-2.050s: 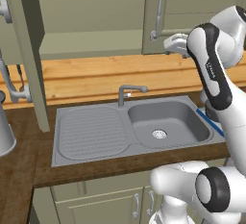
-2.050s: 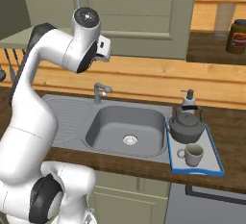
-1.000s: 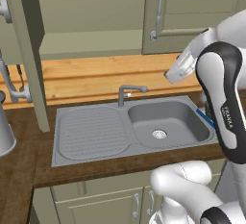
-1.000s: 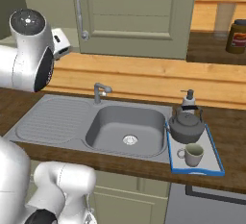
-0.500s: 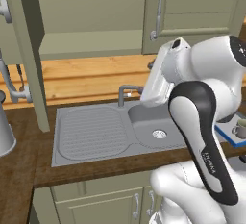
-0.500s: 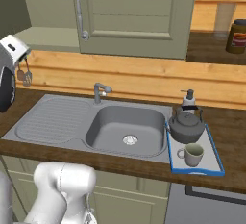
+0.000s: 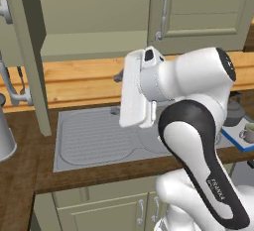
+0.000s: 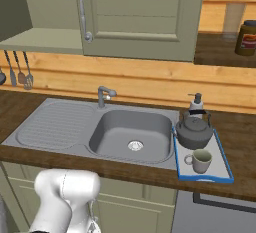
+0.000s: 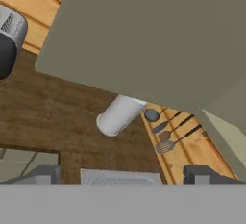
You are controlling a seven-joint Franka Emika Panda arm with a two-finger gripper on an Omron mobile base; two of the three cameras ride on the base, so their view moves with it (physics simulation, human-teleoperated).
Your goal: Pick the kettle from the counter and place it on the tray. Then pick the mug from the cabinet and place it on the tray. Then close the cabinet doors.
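The dark grey kettle and the small grey mug both stand on the blue-rimmed tray, right of the sink; they also sit at the right edge of the left base view, kettle and mug. The cabinet has its right door shut, while its left door stands open. My gripper is open with nothing between its fingertips, and it faces the open door's broad green panel. My arm's white hand hangs over the sink's drainboard.
A steel sink with faucet is set in the dark wood counter. A tall pale grey vessel stands at the far left, with hanging utensils on the wall. A pump bottle stands behind the kettle.
The arm has swung left from the right cabinet door, across the sink, toward the open left door. Its hand has left the right base view. The gripper stays open.
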